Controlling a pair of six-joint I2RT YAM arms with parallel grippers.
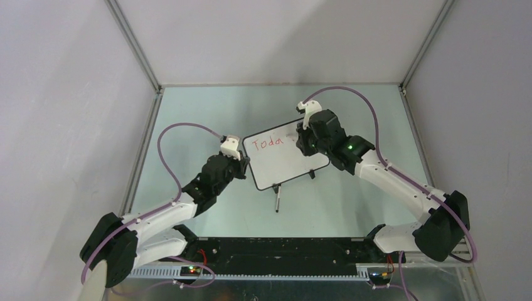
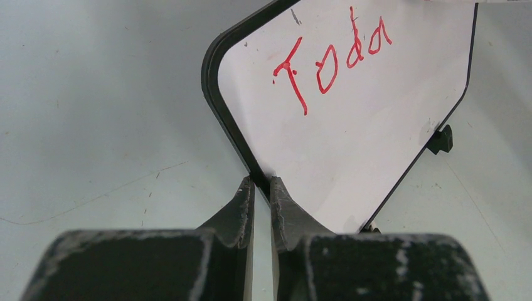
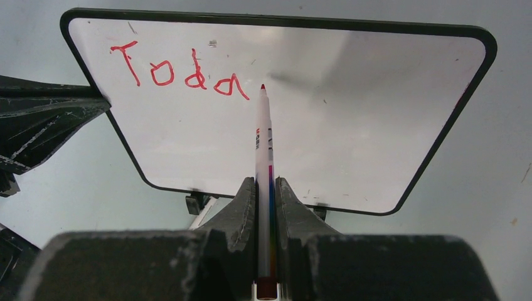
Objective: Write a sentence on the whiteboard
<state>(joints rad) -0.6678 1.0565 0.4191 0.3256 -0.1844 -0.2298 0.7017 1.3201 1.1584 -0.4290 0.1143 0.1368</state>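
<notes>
If tilted, whiteboard (image 2: 351,144) in left pincer (image 2: 261,184).

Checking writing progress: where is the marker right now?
In the right wrist view the marker is clamped in the right tool, its red tip just right of the last red letter on the whiteboard.

The whiteboard (image 3: 351,113) is standing on the table (image 3: 502,207) just ahead of the right gripper (image 3: 266,182). The gripper's marker (image 3: 263,138) is pointing forward, its tip sitting just right of the sentence (image 3: 179,74). The board is stretching ahead and right of the left gripper (image 2: 261,183), its edge sitting between the jaws.
</notes>
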